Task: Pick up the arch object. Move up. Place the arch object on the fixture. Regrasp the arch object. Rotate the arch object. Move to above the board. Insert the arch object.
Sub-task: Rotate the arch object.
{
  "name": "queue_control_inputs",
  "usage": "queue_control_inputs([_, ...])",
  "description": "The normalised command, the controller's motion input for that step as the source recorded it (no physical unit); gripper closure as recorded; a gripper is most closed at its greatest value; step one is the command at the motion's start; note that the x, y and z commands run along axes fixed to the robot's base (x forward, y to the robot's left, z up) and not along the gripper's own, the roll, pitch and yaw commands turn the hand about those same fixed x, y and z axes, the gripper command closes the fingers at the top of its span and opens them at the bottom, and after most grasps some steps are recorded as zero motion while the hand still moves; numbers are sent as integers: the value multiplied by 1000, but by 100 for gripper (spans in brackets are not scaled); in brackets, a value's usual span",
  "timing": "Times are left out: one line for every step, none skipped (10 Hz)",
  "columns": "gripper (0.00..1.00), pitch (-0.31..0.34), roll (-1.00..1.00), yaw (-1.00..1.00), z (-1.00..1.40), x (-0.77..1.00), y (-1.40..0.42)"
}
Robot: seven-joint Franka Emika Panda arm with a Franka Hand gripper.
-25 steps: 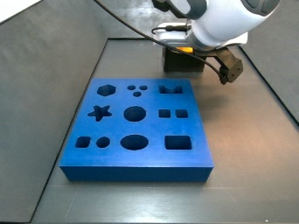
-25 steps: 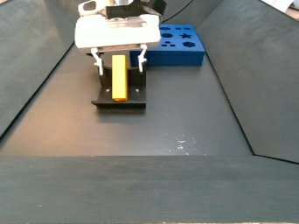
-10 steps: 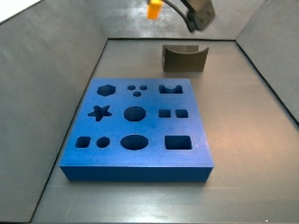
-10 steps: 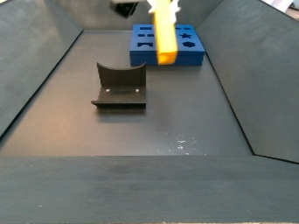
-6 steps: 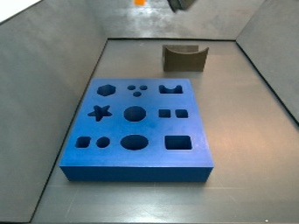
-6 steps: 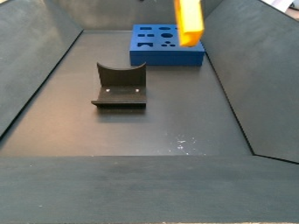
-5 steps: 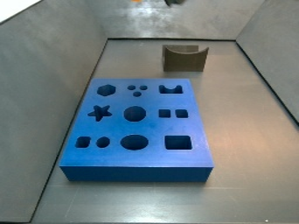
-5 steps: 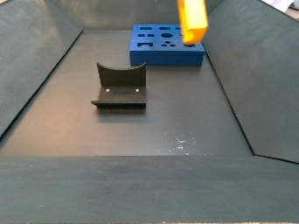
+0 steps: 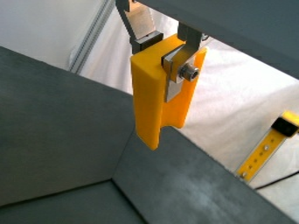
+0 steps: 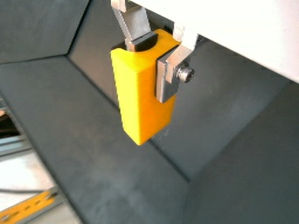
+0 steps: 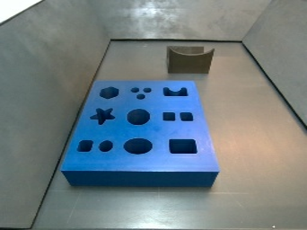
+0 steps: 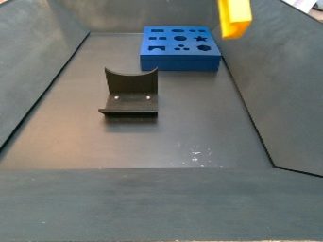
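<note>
both wrist views: pincer (image 9: pixel 163 44) (image 10: pixel 158 48) w/ arch object (image 9: pixel 160 98) (image 10: pixel 142 92) clamped

Hanging clear in open air below the gripper (image 9: pixel 163 51) jaws — the arch object (image 9: pixel 160 96) filling the gap between them. Lying well beneath: the board (image 11: pixel 142 130) and the fixture (image 11: pixel 188 59), standing apart — bare floor showing between them.

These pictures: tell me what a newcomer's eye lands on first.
The bright arch object, clamped at its upper end between the gripper's silver fingers, hanging high above the floor. Next, the blue board full of cut-outs on the floor, and the dark fixture standing bare, apart from it.
</note>
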Motion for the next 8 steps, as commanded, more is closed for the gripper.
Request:
queue_control_inputs([100, -97, -1000, -37, 5, 61, 57])
queue_control_inputs([100, -105, -1000, -46, 18, -4, 23])
queue_control_inputs([100, -109, -1000, -51, 17, -22, 22])
queue_control_inputs([100, -115, -1000, -60, 12, -33, 29])
queue_control_inputs([100, -115, -1000, -66, 13, -29, 28])
queue_control_inputs([100, -114, -1000, -74, 13, -26, 24])
queue_control_inputs([100, -114, -1000, -83, 10, -25, 23])
queue_control_inputs([100, -115, -1000, -90, 9, -25, 24])
